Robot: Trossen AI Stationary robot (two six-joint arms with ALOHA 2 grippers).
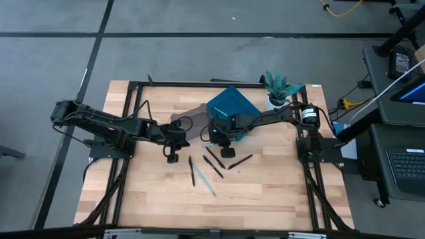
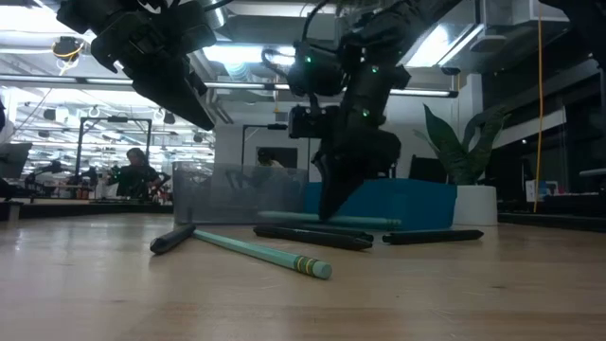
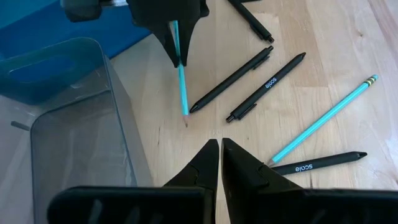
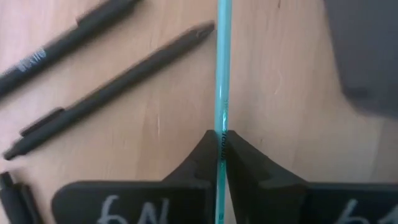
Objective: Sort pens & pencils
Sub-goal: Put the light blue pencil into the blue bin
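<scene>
1. The right pincer (image 4: 219,152) is closing tight on a blue pencil (image 4: 222,68); the shaft is running straight out from between its fingers, its far end reaching toward the bench (image 3: 348,43) near the tip of a black pen (image 3: 231,79)
2. In the left wrist view that pencil (image 3: 181,74) is hanging steeply, tip down, just beside the wall of the clear bin (image 3: 74,143), with the blue bin (image 3: 37,37) lying beyond; the coming move is turning on which bin takes it, and I judge either is within easy reach of the right arm
3. The left pincer (image 3: 221,155) is hovering over the bench with its fingers pressed together, gripping nothing; it is sitting just left of the pile in the high view (image 1: 172,157)
4. The rest are lying loose on the bench: a second blue pencil (image 3: 323,118) crossing near a black pen (image 3: 317,165), another pen (image 3: 266,87) alongside the first, and one more (image 3: 252,18) farther off
5. In the high view they are fanning out below the right pincer (image 1: 226,147), long axes mostly diagonal, nearer the right arm than the left
</scene>
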